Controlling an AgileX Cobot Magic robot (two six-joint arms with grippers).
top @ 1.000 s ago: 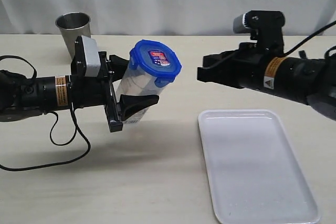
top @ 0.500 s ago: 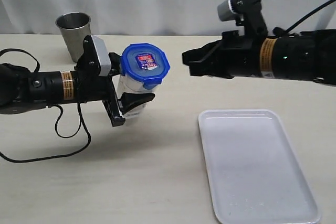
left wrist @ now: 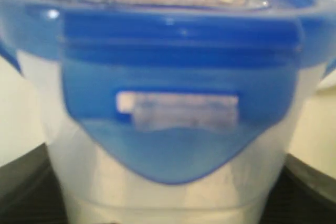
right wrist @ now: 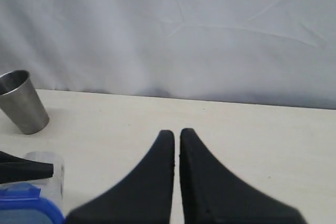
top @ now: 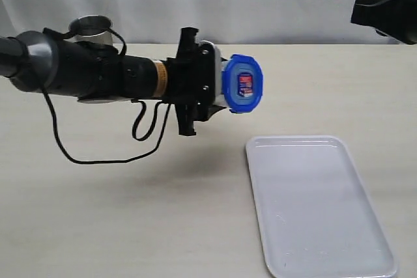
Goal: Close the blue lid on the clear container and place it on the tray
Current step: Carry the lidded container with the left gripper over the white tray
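Observation:
The clear container (left wrist: 168, 192) hangs on its side above the table, my left gripper (top: 215, 90) shut around its body. The blue lid (top: 242, 85) sits on its mouth and faces the exterior camera; most of the body is hidden behind lid and gripper. In the left wrist view the blue lid (left wrist: 173, 51) fills the picture, one flap folded down over the wall, dark fingers (left wrist: 21, 195) at either side. The white tray (top: 319, 206) lies flat at front right, below and right of the lid. My right gripper (right wrist: 177, 132) is shut on nothing, high at the back right (top: 384, 12).
A steel cup (top: 88, 26) stands at the back left, partly behind my left arm; the right wrist view also shows the steel cup (right wrist: 22, 109). A black cable (top: 98, 154) loops under the left arm. White curtain closes the back.
My left arm has swung the lidded container rightward to the middle and turned the lid toward the camera. The right arm has pulled away up to the back right corner.

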